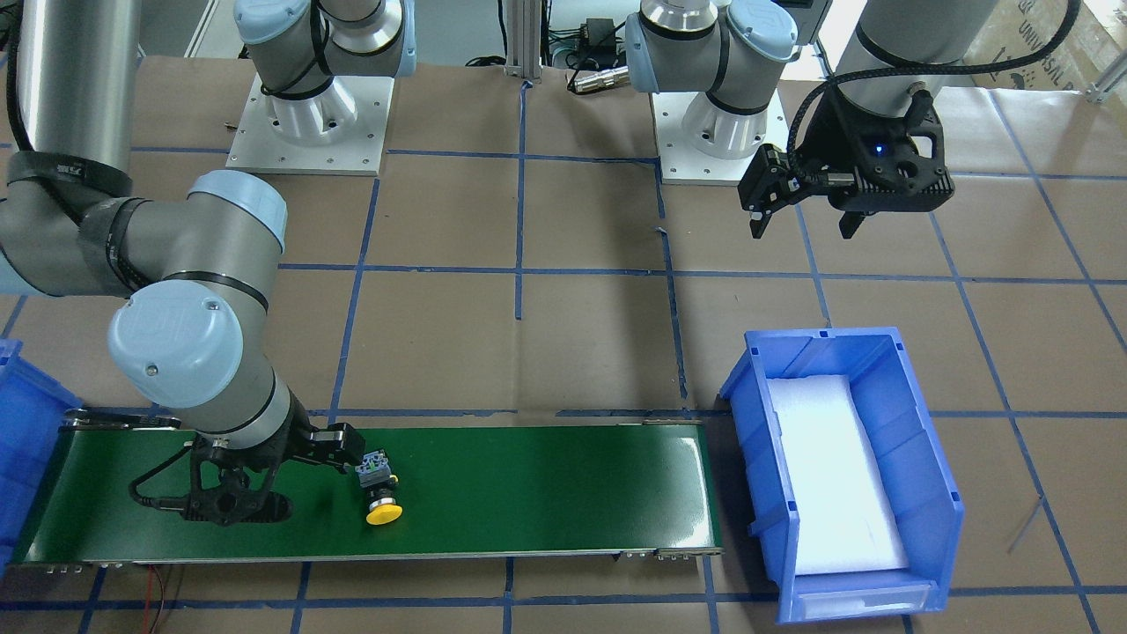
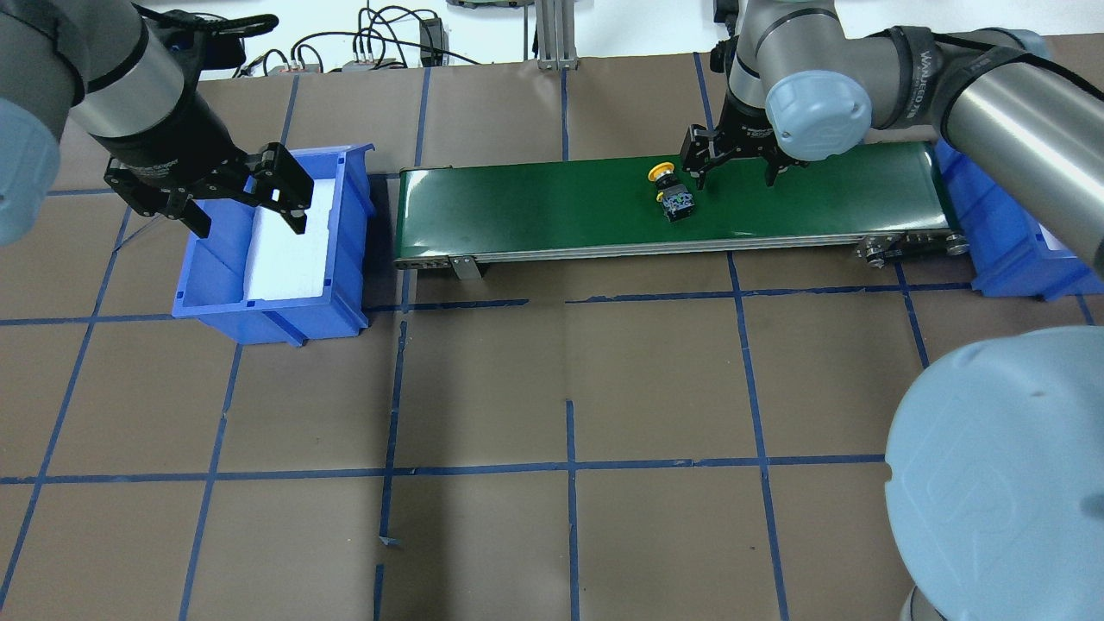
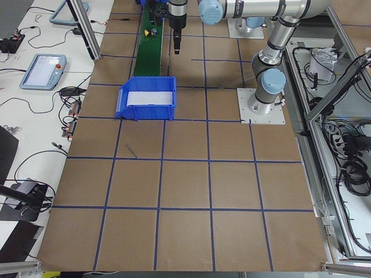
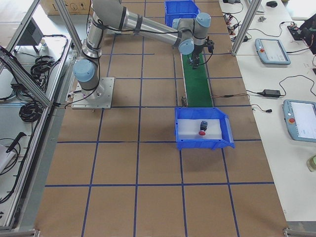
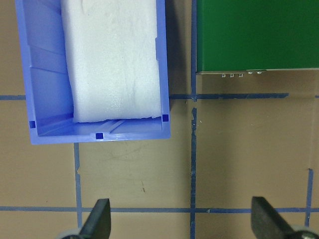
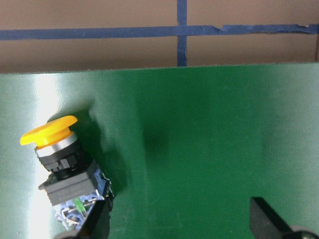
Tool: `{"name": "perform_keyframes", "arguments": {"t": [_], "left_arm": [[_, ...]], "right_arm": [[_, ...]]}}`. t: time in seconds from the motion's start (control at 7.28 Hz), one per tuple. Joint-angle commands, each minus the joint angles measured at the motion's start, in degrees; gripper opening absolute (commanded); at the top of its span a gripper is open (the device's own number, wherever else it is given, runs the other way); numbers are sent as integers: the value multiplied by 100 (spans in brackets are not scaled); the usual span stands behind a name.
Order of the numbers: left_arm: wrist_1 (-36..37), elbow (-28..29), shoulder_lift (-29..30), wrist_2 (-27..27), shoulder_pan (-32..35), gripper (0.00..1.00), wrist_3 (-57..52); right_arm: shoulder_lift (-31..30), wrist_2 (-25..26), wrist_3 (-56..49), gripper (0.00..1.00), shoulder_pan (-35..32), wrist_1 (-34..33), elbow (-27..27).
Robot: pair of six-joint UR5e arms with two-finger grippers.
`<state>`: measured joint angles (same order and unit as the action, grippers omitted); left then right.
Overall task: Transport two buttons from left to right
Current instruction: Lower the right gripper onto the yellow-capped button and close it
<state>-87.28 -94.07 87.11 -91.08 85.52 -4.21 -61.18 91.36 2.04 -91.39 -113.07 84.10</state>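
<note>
The yellow button (image 1: 380, 493) (image 2: 671, 194) (image 6: 65, 159) lies on its side on the green conveyor belt (image 1: 546, 484) (image 2: 535, 207). My right gripper (image 2: 735, 172) (image 1: 290, 471) (image 6: 182, 224) hovers open just beside it. The button sits outside one fingertip (image 6: 97, 224), not between the jaws. The red button (image 4: 201, 129) rests on white foam in the blue bin (image 4: 180, 133) at my right end of the belt. My left gripper (image 2: 250, 216) (image 1: 803, 220) (image 5: 182, 224) hangs open and empty near the left blue bin (image 2: 216, 285) (image 1: 924, 458) (image 5: 45, 74).
The left bin holds only a white foam pad (image 1: 828, 467). The right bin (image 2: 1009, 250) is mostly hidden behind my right arm in the overhead view. Brown paper with blue tape lines (image 2: 569, 466) covers the table. Cables and tablets (image 4: 271, 49) lie beyond the belt.
</note>
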Motion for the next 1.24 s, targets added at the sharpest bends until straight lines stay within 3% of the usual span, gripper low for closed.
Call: {"name": "perform_keyframes", "arguments": {"t": [0.0, 1.1], "left_arm": [[0, -6, -1, 3, 0, 100, -1], [0, -14, 16, 3, 0, 100, -1]], "right_arm": [[88, 13, -10, 98, -89, -135, -33], [220, 4, -45, 97, -125, -259, -7]]}}
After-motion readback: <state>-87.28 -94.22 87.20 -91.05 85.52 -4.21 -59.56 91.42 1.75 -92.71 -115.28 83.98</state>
